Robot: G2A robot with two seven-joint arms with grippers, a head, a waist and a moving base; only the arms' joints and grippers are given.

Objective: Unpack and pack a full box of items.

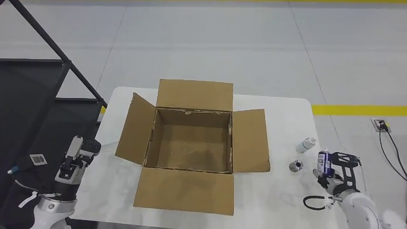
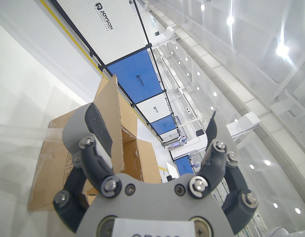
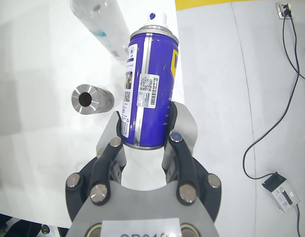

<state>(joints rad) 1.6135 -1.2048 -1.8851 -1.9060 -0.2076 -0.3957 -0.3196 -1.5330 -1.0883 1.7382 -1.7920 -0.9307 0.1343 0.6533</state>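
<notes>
An open cardboard box stands mid-table with all flaps spread and nothing visible inside; its side faces the left wrist view. My right gripper is shut on the lower part of a blue spray can with a white nozzle, at the table's near right edge. A short metal cylinder and a clear plastic bottle with a white cap stand just beyond it, the cylinder nearer the box than the bottle. My left gripper is open and empty, off the table's near left corner.
The white table has bare surface on both sides of the box. A black frame stands to the left. On the floor to the right lie a cable and a small adapter.
</notes>
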